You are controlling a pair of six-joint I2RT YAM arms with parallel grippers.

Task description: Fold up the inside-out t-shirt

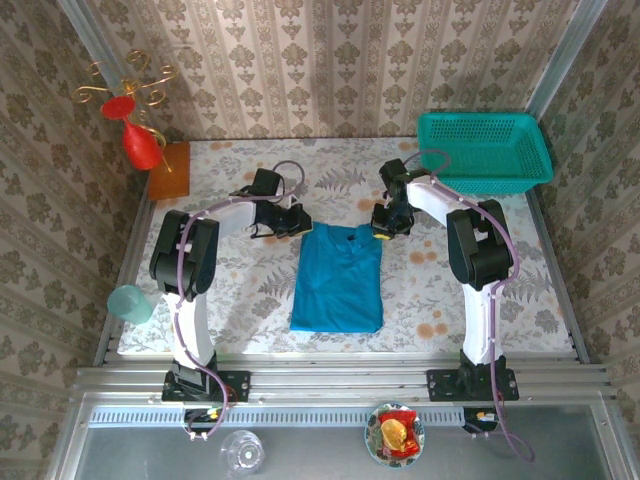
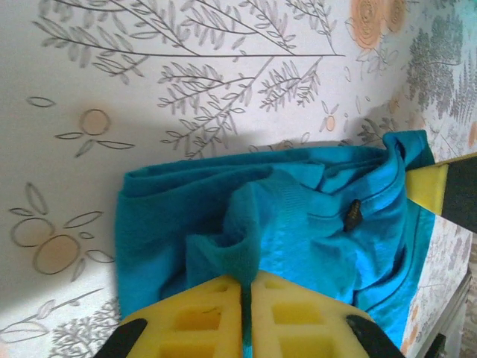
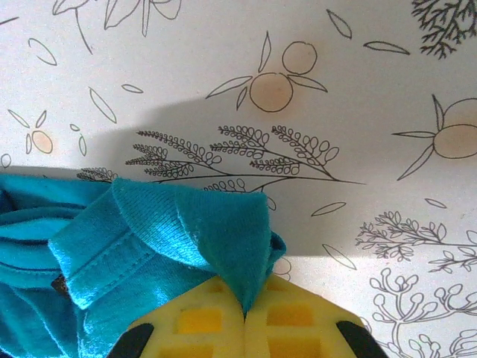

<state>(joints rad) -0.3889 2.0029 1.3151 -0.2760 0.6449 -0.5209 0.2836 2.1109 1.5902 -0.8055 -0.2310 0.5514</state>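
T-shirt (image 1: 338,280) is lying lengthwise, near to far, left fingers (image 2: 195,319) and right fingers (image 3: 195,322) each pinching its far edge.

**Twin white-and-black arms, yellow-padded fingers**

The left arm (image 1: 185,262) and right arm (image 1: 480,255) have white links, bulky black joint housings and looping lilac cables, and stand on black base plates (image 1: 205,386). The left gripper (image 2: 246,292) and right gripper (image 3: 244,300) have yellow pads (image 2: 195,319) with square pockets and black edges.
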